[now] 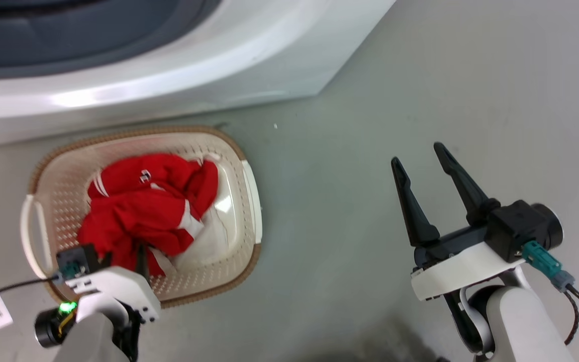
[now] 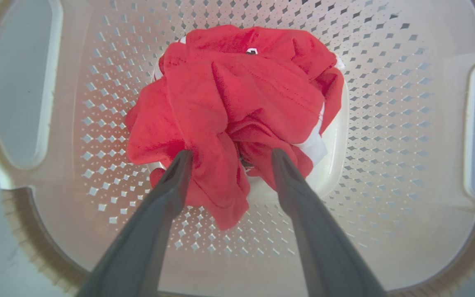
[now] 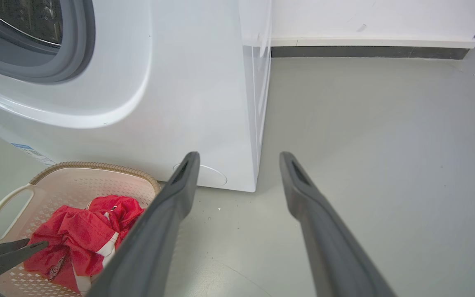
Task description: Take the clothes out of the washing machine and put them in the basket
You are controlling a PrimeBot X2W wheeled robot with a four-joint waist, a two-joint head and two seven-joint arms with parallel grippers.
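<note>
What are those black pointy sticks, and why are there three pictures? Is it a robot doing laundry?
Yes, it's a robot with two arms. The black sticks are its fingers, two on each gripper, like tongs. One picture comes from a camera on its head, looking down. The other two come from cameras on its wrists, looking along the fingers. On the floor sits a basket with red clothes inside, beside the big white washing machine. The left gripper hangs over the basket, open, with red cloth bunched between its fingers; it isn't squeezing them. The right gripper is open and empty, out over the bare floor.
</note>
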